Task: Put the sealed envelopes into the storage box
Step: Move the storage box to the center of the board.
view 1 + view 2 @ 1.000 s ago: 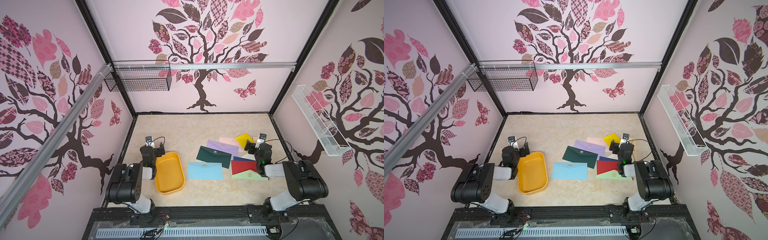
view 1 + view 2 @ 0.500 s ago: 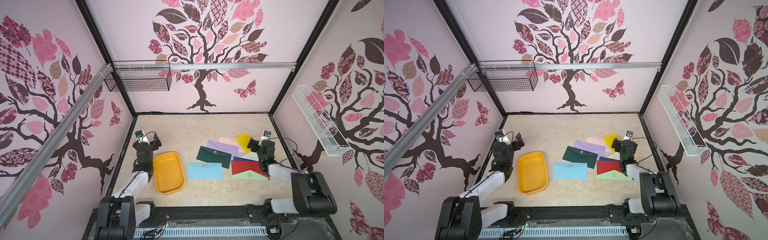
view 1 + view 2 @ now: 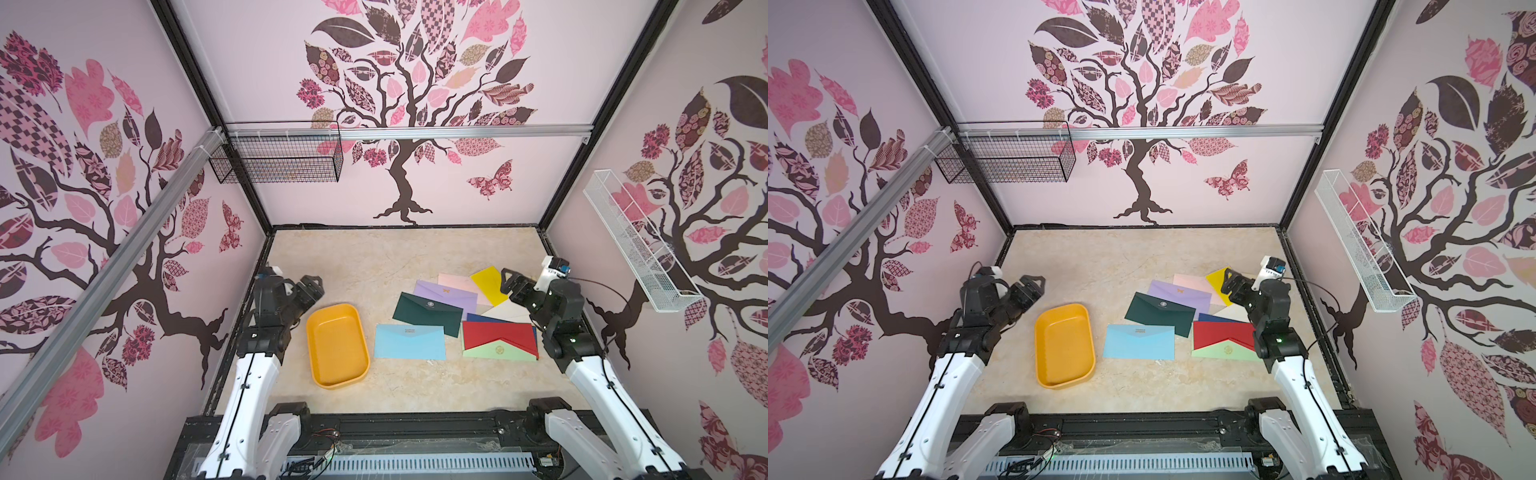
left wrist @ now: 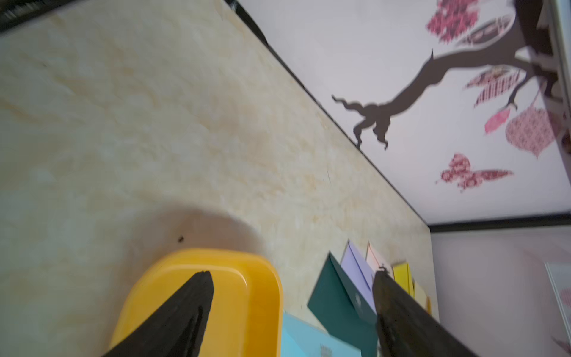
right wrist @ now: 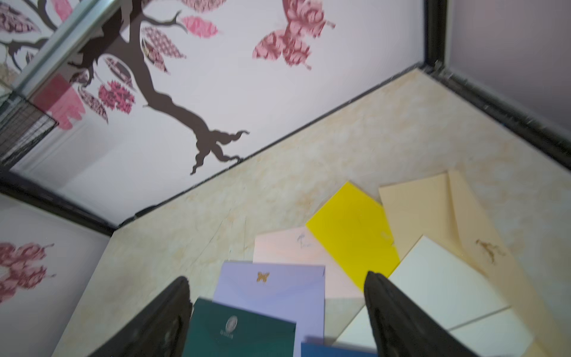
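Observation:
The orange-yellow storage box (image 3: pixel 337 345) (image 3: pixel 1064 345) (image 4: pixel 247 293) lies empty at the table's left. To its right several sealed envelopes lie spread and overlapping: light blue (image 3: pixel 409 343), dark green (image 3: pixel 428 313) (image 5: pixel 241 330), lilac (image 3: pixel 446 293) (image 5: pixel 272 287), pink (image 3: pixel 457 282), yellow (image 3: pixel 490 284) (image 5: pixel 352 228), cream (image 5: pixel 441 284), tan (image 5: pixel 432 210), navy (image 3: pixel 494 319), red (image 3: pixel 498 334) and pale green (image 3: pixel 498 352). My left gripper (image 3: pixel 313 291) (image 4: pixel 293 275) hovers open and empty over the box's far left corner. My right gripper (image 3: pixel 509 286) (image 5: pixel 277 276) hangs open and empty above the far right envelopes.
A black wire basket (image 3: pixel 282 160) hangs on the back wall at the left. A white wire basket (image 3: pixel 636 245) hangs on the right wall. The beige table (image 3: pixel 374 266) is walled on three sides, with a black rail (image 3: pixel 395 428) along its front edge.
Both arms have unfolded from a low tucked pose and lifted their grippers higher above the table. The envelopes and the box have not moved.

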You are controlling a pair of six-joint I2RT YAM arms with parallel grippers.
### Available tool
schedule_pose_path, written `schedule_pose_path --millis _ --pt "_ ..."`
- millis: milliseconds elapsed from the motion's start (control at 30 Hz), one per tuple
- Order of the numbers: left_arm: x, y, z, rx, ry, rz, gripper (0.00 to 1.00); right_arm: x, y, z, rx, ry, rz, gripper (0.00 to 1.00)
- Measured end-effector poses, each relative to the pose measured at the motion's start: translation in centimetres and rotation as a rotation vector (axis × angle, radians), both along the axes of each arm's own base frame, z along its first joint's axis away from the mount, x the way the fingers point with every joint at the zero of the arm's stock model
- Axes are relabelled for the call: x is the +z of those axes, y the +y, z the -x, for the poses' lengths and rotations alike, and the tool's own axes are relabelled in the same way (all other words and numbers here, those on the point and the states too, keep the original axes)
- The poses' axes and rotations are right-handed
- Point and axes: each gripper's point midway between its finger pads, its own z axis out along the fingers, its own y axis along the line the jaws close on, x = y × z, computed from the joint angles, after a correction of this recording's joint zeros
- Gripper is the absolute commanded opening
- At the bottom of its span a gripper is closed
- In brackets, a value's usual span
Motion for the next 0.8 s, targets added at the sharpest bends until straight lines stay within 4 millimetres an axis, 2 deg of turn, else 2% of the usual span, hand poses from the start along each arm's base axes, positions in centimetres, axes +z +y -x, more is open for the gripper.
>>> schedule_pose_path --millis 67,100,167,233,333,433,467,600,800 --pt "-0.8 -3.0 2.4 -0.105 0.059 -0.021 0.83 -1.6 1.6 1.7 0.071 0.06 -0.024 0.88" --pt "-1.4 -3.9 3.3 -0.137 0.087 -0.036 0.82 -2.2 2.0 2.4 0.092 0.084 -0.031 0.88" --pt "-3.2 -5.0 4.9 -0.183 0.158 -0.081 0.81 -2.9 2.4 3.8 0.118 0.12 -0.042 0.88" --pt "-5.0 -5.7 5.5 -0.212 0.237 -0.128 0.77 -3.3 2.5 4.8 0.132 0.135 -0.047 0.87" --pt "-8.4 -6.7 5.3 -0.25 0.389 -0.241 0.7 -4.0 2.4 6.3 0.142 0.149 -0.046 0.87" --pt "-11.1 -8.6 4.3 -0.309 0.508 -0.364 0.7 -4.8 2.3 7.4 0.143 0.167 -0.044 0.86" --pt "-11.9 -9.2 4.1 -0.328 0.53 -0.401 0.66 -5.0 2.3 7.6 0.145 0.171 -0.042 0.87" --pt "-14.0 -10.5 3.8 -0.375 0.593 -0.491 0.54 -5.4 2.3 7.8 0.148 0.188 -0.042 0.87" --pt "-16.2 -9.9 3.5 -0.383 0.656 -0.571 0.26 -5.4 2.4 7.9 0.157 0.188 -0.046 0.87"
